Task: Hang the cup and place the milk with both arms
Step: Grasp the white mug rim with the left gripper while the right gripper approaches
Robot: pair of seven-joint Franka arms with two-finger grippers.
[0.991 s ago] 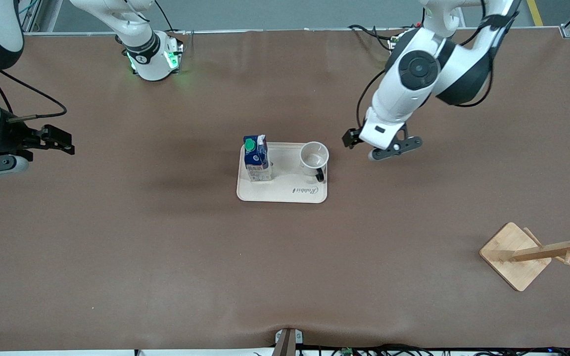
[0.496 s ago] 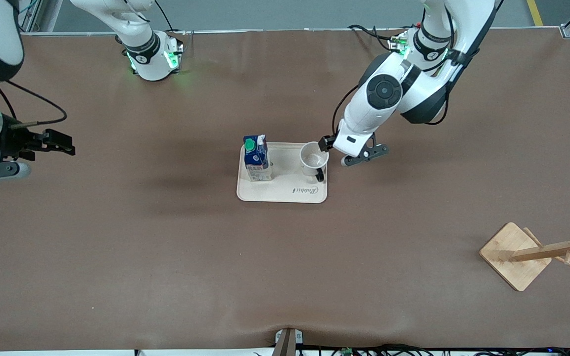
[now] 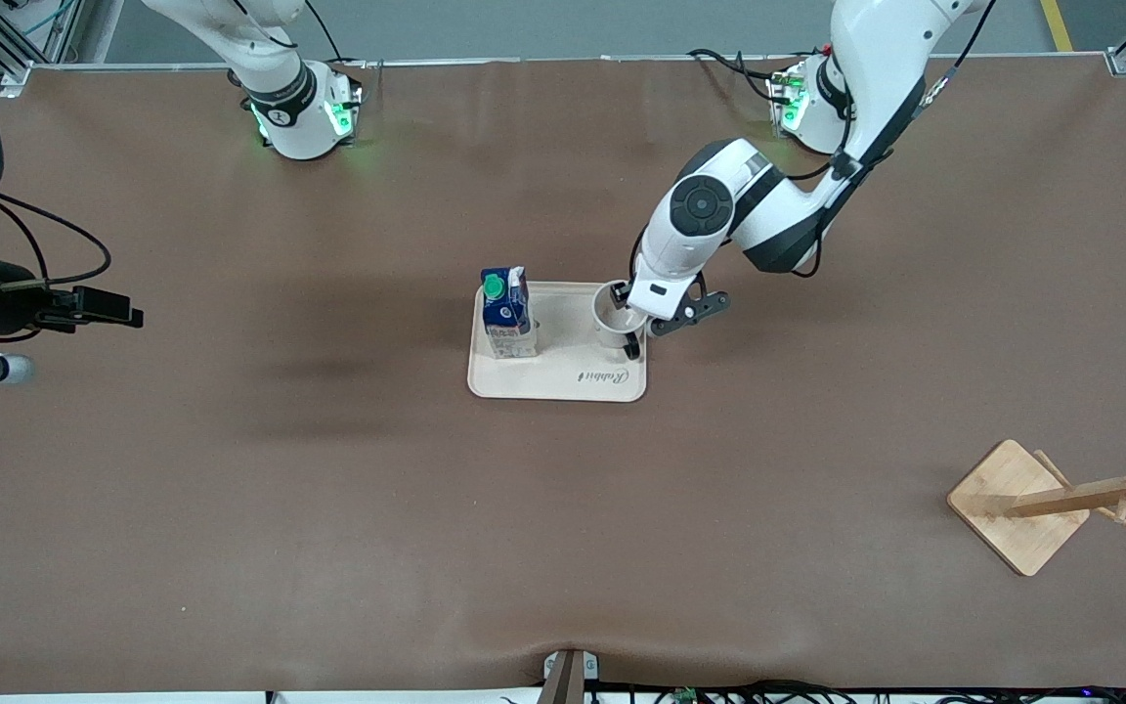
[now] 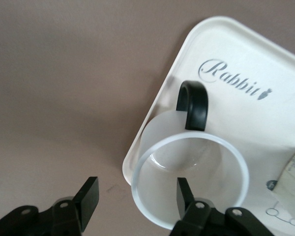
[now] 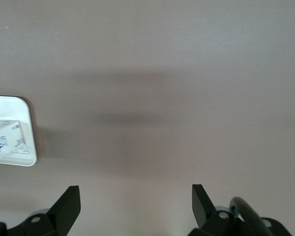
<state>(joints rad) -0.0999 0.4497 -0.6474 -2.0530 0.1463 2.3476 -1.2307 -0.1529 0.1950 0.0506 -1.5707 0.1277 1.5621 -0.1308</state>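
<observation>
The cup point(image 3: 610, 311), white with a black handle point(image 4: 193, 105), stands upright on the cream tray point(image 3: 563, 379) at its corner toward the left arm's end. My left gripper point(image 3: 637, 317) is down at the cup point(image 4: 191, 169), open. One finger point(image 4: 183, 195) is inside the rim and the other finger point(image 4: 88, 196) is outside it, over the table; neither touches the wall. The milk point(image 3: 506, 315) stands upright at the tray's end toward the right arm. My right gripper point(image 3: 125, 314) hangs open and empty over bare table toward the right arm's end; its wrist view point(image 5: 136, 199) shows a tray corner point(image 5: 25, 156).
A wooden cup rack point(image 3: 1061, 499) with a square base stands upright on the table, nearer the front camera and toward the left arm's end. Brown cloth covers the table around the tray point(image 4: 246, 49).
My left arm has swung from beside the tray to the cup, and its jaws have narrowed around the rim wall. My right gripper has shifted slightly over the table.
</observation>
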